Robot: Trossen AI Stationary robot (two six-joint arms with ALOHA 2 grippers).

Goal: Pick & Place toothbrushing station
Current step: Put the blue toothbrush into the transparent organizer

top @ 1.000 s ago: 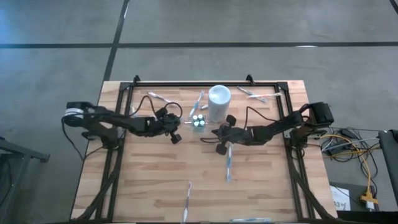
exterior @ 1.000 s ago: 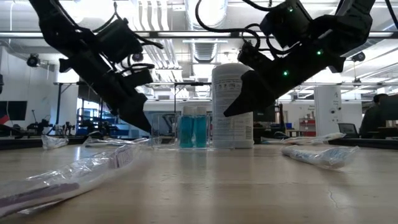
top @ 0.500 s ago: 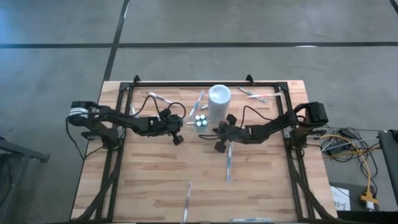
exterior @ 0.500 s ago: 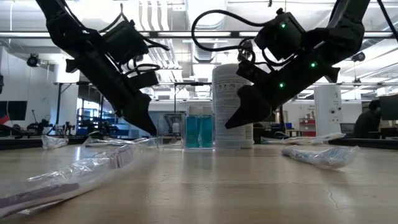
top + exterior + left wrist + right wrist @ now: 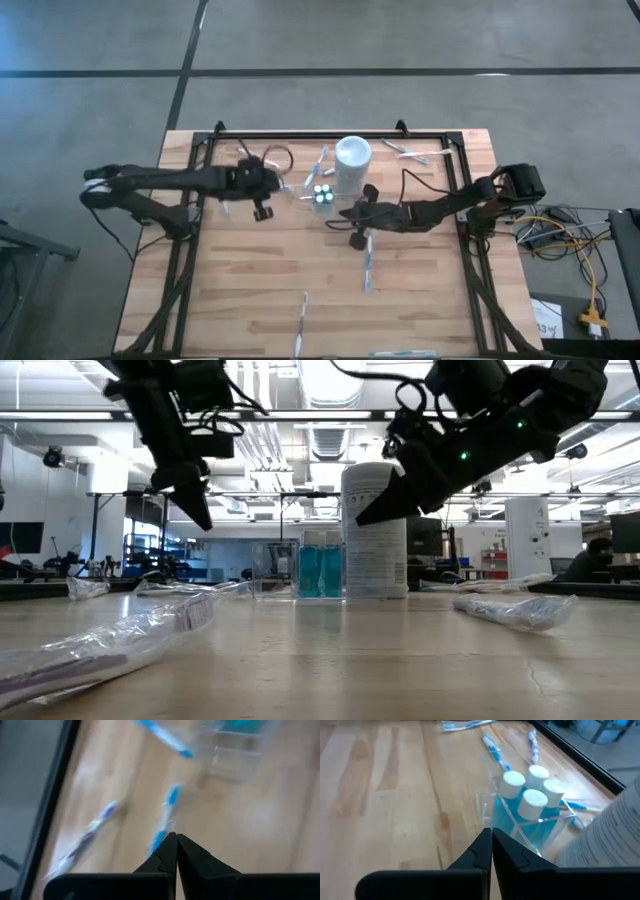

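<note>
The toothbrushing station is gathered near the far middle of the wooden slatted tabletop (image 5: 250,290): a tall white cylindrical cup (image 5: 352,163) stands upright, and just beside it a small clear plastic holder (image 5: 536,827) carries four teal tubes with white caps (image 5: 530,795). Thin pale blue-white toothbrushes in clear wrappers (image 5: 367,262) lie scattered flat, some near the holder, others well apart toward the near edge.

The left pincer (image 5: 262,205) hangs above the boards beside the holder, its fingers pressed together on nothing; blue-tipped brushes lie below it in the left wrist view. The right pincer (image 5: 342,216) is poised just beside the holder and cup, likewise closed and empty.

The wrapped brushes are judged light, slender and somewhat flexible, with slippery crinkling film; a hold across the middle of the handle is likely steadiest. The tubes are judged light and easily tipped, best taken at the cap. The clear holder looks thin-walled and brittle, so a gentle pinch on one wall is advised.
</note>
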